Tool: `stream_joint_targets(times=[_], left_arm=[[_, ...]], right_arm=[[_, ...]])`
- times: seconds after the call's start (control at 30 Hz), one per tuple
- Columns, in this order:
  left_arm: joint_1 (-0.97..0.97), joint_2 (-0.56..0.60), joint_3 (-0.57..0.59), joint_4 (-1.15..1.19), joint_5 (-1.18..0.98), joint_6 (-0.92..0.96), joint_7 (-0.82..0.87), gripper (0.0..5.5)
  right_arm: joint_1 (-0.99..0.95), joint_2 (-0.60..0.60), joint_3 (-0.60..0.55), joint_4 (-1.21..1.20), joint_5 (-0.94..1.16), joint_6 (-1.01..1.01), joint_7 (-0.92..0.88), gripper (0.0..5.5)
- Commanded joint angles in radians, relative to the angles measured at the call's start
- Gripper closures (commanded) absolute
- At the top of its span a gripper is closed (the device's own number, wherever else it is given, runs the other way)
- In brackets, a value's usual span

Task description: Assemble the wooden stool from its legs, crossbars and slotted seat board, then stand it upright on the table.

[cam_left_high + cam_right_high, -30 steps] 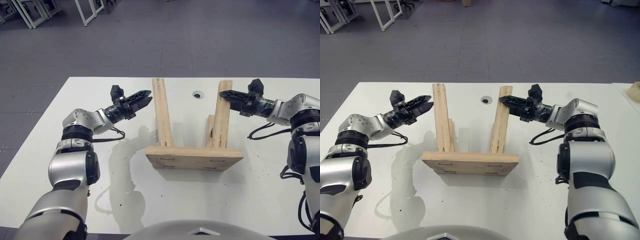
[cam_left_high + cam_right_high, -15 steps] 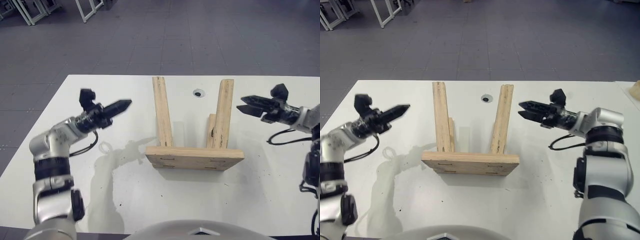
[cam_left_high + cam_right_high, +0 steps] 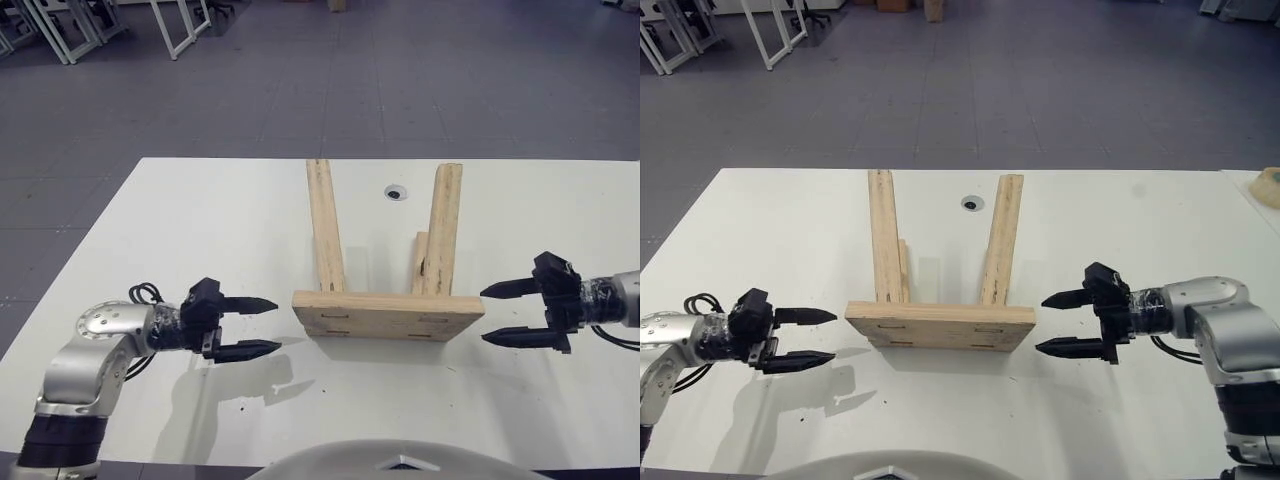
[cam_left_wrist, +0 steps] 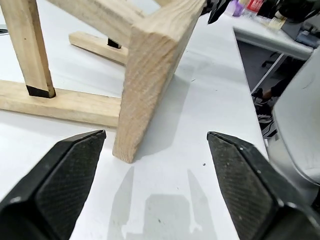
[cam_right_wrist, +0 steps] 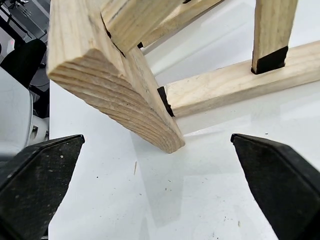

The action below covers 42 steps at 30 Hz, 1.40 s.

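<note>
The wooden stool lies on its side on the white table (image 3: 200,220). Its slotted seat board (image 3: 388,313) faces me on edge, and the left leg (image 3: 325,225) and right leg (image 3: 444,228) point away. My left gripper (image 3: 276,325) is open, low over the table, a short way left of the board's left end. My right gripper (image 3: 484,316) is open just off the board's right end. In the left wrist view the board's end (image 4: 150,75) stands beyond the spread fingers (image 4: 65,175). In the right wrist view the board's corner (image 5: 110,85) sits beyond the fingers (image 5: 275,170).
A small round hole (image 3: 396,190) sits in the table between the far ends of the legs. A pale yellow object (image 3: 1270,185) lies at the table's far right edge. The table's front edge is some way nearer me than both grippers.
Both arms have swung from the far ends of the legs back toward me, down to either end of the seat board. The fingers now stand wider apart. The stool has not moved.
</note>
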Motion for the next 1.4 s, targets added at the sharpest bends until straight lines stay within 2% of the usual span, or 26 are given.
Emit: stream_joint_targets(times=[0.03,0.13,0.33,0.47,0.6,0.77,0.87,1.0,1.07,1.13,1.17,1.2,1.23,1.27,1.3,1.4], left_arm=[[-0.06,-0.05,-0.075,0.058,0.064,-0.062,0.059,1.73],[-0.104,-0.095,-0.139,0.116,0.098,-0.101,0.074,1.73],[-0.189,-0.17,-0.225,0.225,0.151,-0.153,0.099,1.68],[-0.211,-0.174,-0.253,0.265,0.153,-0.154,0.071,2.33],[-0.225,-0.137,-0.25,0.277,0.117,-0.106,0.014,3.18],[-0.298,-0.084,-0.184,0.211,-0.029,0.081,-0.034,3.87],[-0.376,-0.012,-0.106,0.097,-0.26,0.355,-0.061,3.99],[-0.611,-0.006,0.063,0.117,-0.604,0.688,0.066,4.2],[-0.702,-0.052,0.128,0.2,-0.787,0.841,0.219,4.21],[-0.767,-0.149,0.166,0.327,-1.033,0.878,0.55,4.21],[-0.768,-0.223,0.175,0.344,-1.143,0.816,0.773,4.21],[-0.763,-0.289,0.182,0.345,-1.242,0.728,0.972,4.21],[-0.764,-0.341,0.196,0.342,-1.294,0.651,1.129,4.21],[-0.782,-0.396,0.226,0.35,-1.322,0.567,1.268,4.21],[-0.821,-0.437,0.256,0.377,-1.302,0.51,1.376,4.21],[-0.961,-0.528,0.33,0.478,-1.27,0.331,1.652,4.21]], right_arm=[[-0.007,0.024,0.05,-0.053,0.008,-0.022,-0.034,0.05],[-0.014,0.059,0.109,-0.032,-0.021,-0.076,-0.059,0.05],[-0.07,0.128,0.2,0.118,-0.107,-0.213,-0.103,1.35],[-0.1,0.163,0.215,0.184,-0.1,-0.232,-0.093,2.09],[-0.105,0.169,0.174,0.127,0.013,-0.143,-0.049,3.06],[-0.201,0.143,0.065,0.07,0.237,0.098,-0.012,3.57],[-0.271,0.094,0.002,0.098,0.359,0.25,0.034,3.78],[-0.389,0.104,-0.084,0.161,0.551,0.509,-0.009,4.16],[-0.499,0.189,-0.202,0.263,0.686,0.712,-0.171,4.21],[-0.664,0.352,-0.392,0.463,0.723,0.874,-0.472,4.21],[-0.667,0.456,-0.414,0.479,0.97,0.714,-0.852,4.21],[-0.667,0.551,-0.437,0.446,1.142,0.565,-1.139,4.21],[-0.671,0.66,-0.477,0.385,1.227,0.406,-1.408,4.21],[-0.685,0.725,-0.494,0.359,1.292,0.301,-1.579,4.21],[-0.724,0.784,-0.537,0.372,1.273,0.227,-1.698,4.21],[-0.835,0.873,-0.628,0.477,1.139,0.052,-1.919,4.21]])
